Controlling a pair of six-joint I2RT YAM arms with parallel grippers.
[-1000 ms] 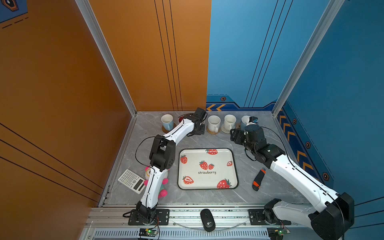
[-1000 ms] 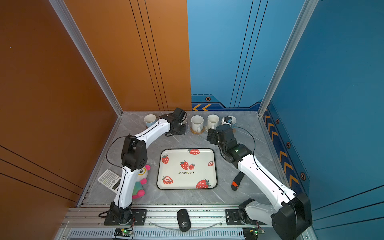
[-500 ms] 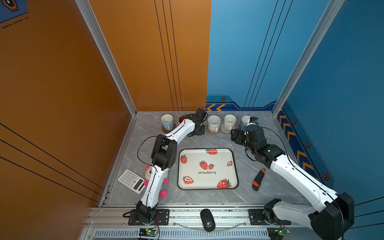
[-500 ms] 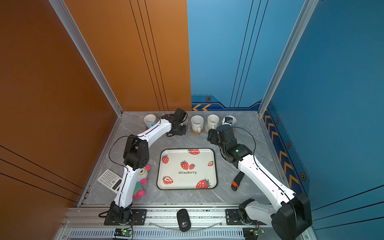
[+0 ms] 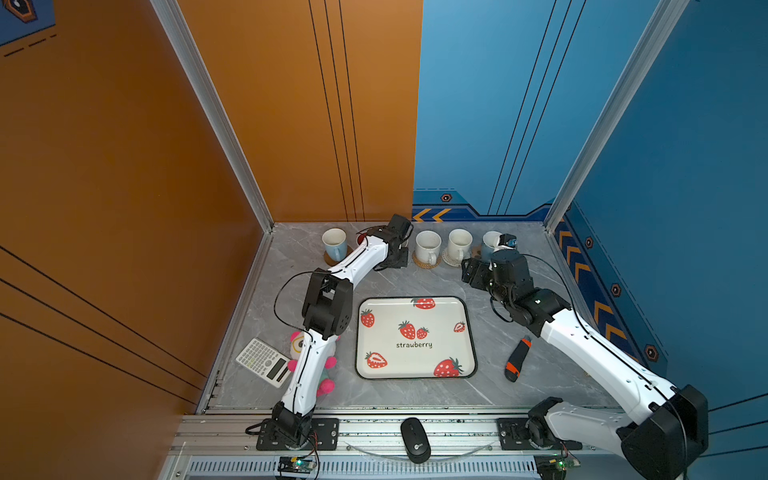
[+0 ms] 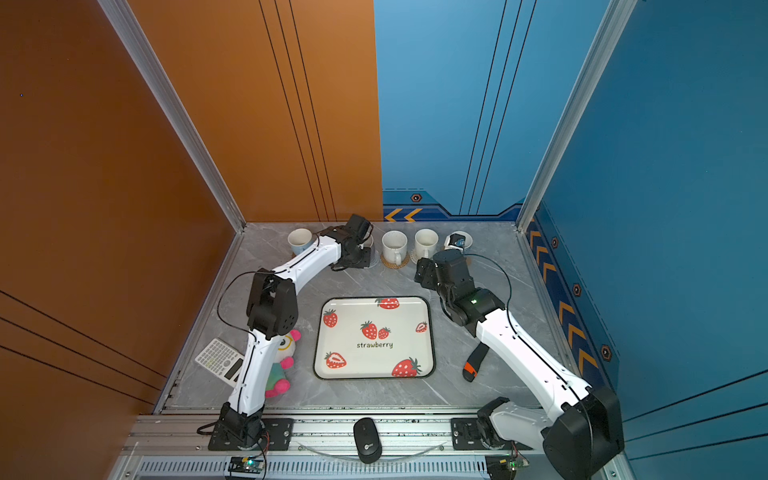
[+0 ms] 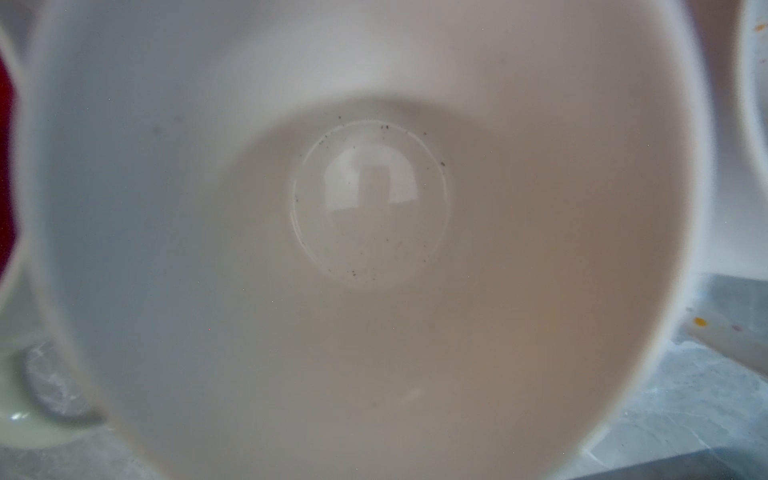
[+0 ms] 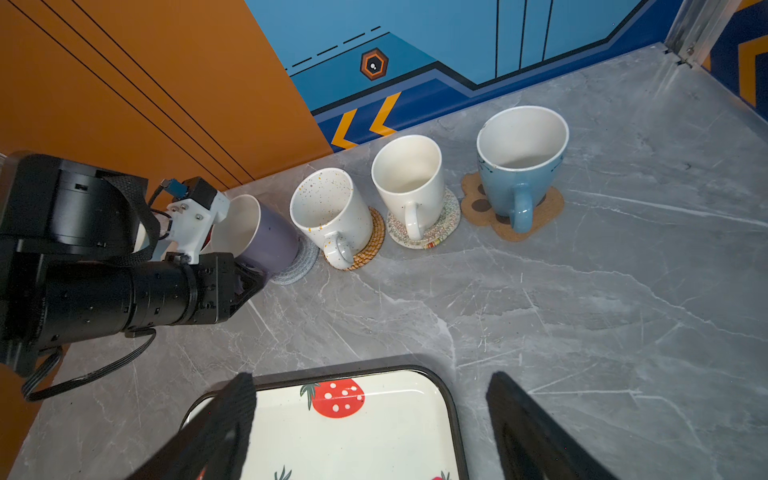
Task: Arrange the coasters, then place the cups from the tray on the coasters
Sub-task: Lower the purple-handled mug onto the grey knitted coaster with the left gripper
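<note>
The strawberry tray [image 5: 415,374] [image 8: 451,399] holds no cups. In the right wrist view the cups stand along the back wall. The lavender cup [image 8: 266,239] leans on the grey coaster [image 8: 301,264], with my left gripper [image 8: 247,282] [image 5: 395,259] shut on it. A speckled white cup [image 8: 332,212] sits on a tan woven coaster [image 8: 372,245], a white cup [image 8: 409,178] on a whitish coaster [image 8: 438,224], and a blue cup [image 8: 521,166] on the paw coaster [image 8: 550,203]. Another blue cup [image 5: 334,243] stands far left on a brown coaster [image 5: 330,261]. My right gripper [image 8: 370,378] [image 5: 469,272] hangs open over the tray's far corner.
A calculator [image 5: 264,361] and a plush toy [image 5: 324,376] lie beside the left arm. An orange-and-black knife [image 5: 515,359] lies right of the tray. A black mouse [image 5: 415,439] rests on the front rail. Walls close the back and both sides.
The left arm's elbow has shifted very slightly while its gripper stays at the lavender cup. The right arm has not moved.
</note>
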